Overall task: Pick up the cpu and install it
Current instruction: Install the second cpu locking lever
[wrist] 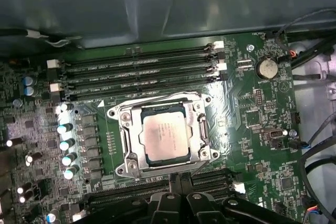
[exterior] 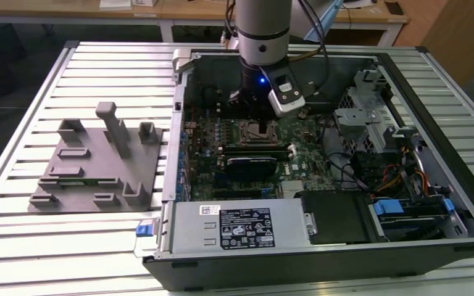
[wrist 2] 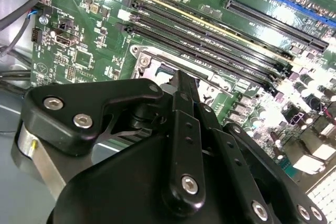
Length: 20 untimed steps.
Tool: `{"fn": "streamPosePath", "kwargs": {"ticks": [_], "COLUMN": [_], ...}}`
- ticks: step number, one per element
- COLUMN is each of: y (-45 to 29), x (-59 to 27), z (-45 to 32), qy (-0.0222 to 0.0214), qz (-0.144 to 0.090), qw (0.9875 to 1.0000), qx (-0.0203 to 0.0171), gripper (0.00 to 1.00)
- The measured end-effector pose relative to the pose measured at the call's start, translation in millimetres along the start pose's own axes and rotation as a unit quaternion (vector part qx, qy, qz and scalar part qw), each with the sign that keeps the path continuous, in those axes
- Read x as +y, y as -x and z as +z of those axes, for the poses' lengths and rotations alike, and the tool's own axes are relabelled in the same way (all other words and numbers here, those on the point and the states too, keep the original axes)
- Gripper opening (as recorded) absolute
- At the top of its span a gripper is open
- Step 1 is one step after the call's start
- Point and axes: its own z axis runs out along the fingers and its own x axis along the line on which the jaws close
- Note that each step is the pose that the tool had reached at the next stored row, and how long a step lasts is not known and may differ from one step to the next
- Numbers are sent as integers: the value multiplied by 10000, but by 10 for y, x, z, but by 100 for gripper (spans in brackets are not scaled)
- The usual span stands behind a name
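Silver metal is showing in the middle of the socket [wrist: 164,139] in the first wrist view: the cpu [wrist: 164,137] is lying flat inside the socket's metal frame, its pale rim sitting within the opening and its top uncovered. So the chip is already resting in place on the green board [wrist: 252,108], with the memory slots [wrist: 142,72] running just beside the socket.

The gripper [exterior: 258,111] is hanging over the board inside the open case [exterior: 434,154] in the exterior view, directly above the socket area. In the first wrist view its black linkage [wrist: 178,203] is reaching in near the socket's edge, and nothing is visible between the links there. In the second wrist view the same linkage [wrist 2: 181,145] is blocking most of the socket, so I cannot tell from these pictures whether the fingers are parted or closed, or whether they are touching the chip.

Judging by how things lie, the pick-up and the placing look done. Whether the chip is fully seated, and whether the frame is clamped down over it, is not clear.

Outside the case, on the exterior view's left, a grey parts holder [exterior: 97,160] is sitting on the slatted table [exterior: 23,240].
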Motion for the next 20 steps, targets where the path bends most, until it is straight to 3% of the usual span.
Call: {"fn": "streamPosePath", "kwargs": {"ticks": [3, 13, 17, 20], "y": [-4, 4, 17, 20], "x": [-15, -15, -13, -12], "z": [-1, 20, 32, 42], "qy": [8, -3, -73, -128], "qz": [-154, -120, -126, -131], "qw": [9999, 9999, 9998, 9996], "qx": [0, 7, 164, 224], "gripper": [11, 11, 11, 11]}}
